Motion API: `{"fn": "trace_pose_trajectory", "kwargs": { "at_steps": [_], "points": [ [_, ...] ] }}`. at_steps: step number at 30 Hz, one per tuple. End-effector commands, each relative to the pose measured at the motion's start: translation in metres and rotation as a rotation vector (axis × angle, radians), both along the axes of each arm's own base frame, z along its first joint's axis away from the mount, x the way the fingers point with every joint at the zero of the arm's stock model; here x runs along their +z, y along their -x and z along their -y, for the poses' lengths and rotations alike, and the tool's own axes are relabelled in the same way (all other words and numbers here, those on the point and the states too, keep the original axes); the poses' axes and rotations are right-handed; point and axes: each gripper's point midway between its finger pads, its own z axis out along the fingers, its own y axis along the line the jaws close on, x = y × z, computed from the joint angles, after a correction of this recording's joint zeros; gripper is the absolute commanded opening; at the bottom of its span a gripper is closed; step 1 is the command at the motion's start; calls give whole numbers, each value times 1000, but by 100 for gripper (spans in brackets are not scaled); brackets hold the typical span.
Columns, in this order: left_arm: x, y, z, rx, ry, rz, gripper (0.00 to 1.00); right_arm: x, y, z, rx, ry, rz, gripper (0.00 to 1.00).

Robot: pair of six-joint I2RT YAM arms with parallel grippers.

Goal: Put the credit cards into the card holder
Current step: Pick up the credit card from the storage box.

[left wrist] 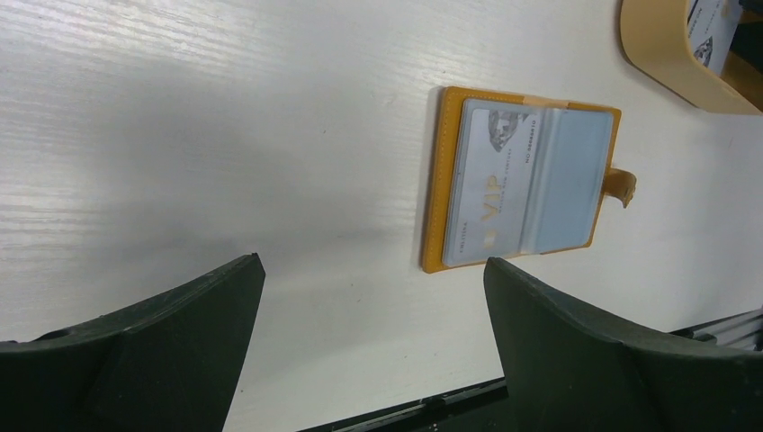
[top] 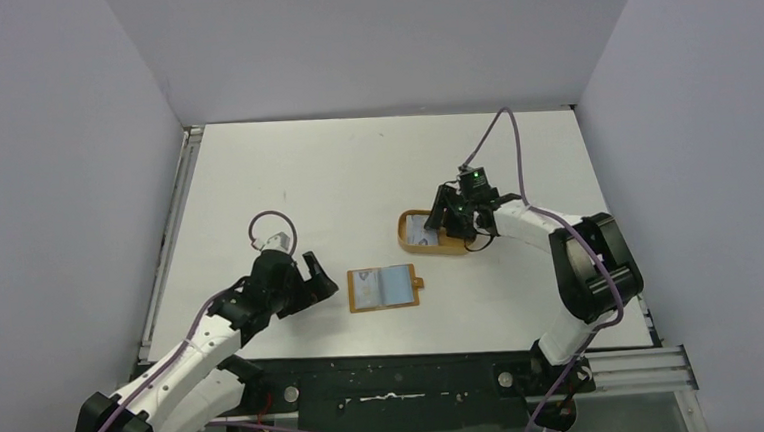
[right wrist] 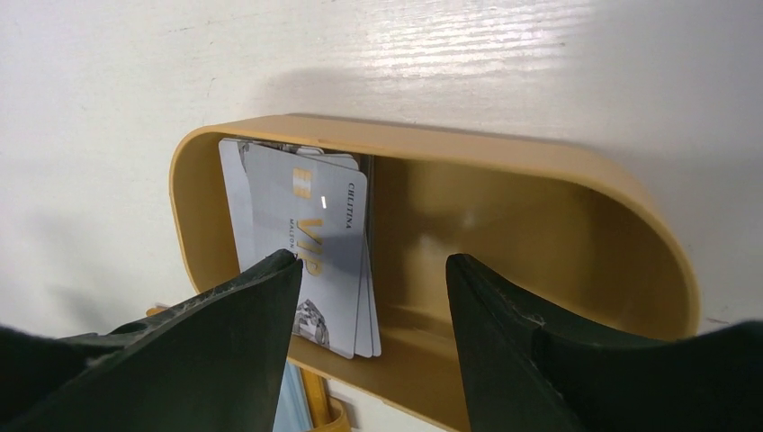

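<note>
R gripper (right wrist: 373, 261), jaws apart, above cards (right wrist: 301, 211) in tray (right wrist: 540, 166).

Tan oval tray (right wrist: 540, 207), white table (top: 355, 168)

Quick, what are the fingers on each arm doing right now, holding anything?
Left gripper: open, empty, beside the card holder.
Right gripper: open over the tray, the credit cards not gripped.

Bright, even overhead light, streaky glare on the white table (top: 356, 178) in both wrist views, soft grey shadows beside the holder (left wrist: 436, 180) and behind the tray (right wrist: 432, 148), small glints on the top card (right wrist: 310, 234), top view sharp.
</note>
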Motion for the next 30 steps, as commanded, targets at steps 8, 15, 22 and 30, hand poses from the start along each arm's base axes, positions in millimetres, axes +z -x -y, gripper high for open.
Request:
{"fn": "trace_pose_trajectory", "kwargs": {
  "at_steps": [8,15,22,30],
  "points": [
    [6,-12,17,-44,55,38,90,8,-18,-16,48,-15,44,57],
    [3,-12,16,-40,50,29,88,7,-16,-6,10,-21,43,52],
    [1,-11,15,-38,47,23,87,7,-13,0,-10,-34,48,48],
    [-1,-11,16,-39,52,16,86,11,-11,2,-21,-43,60,40]
  ]
}}
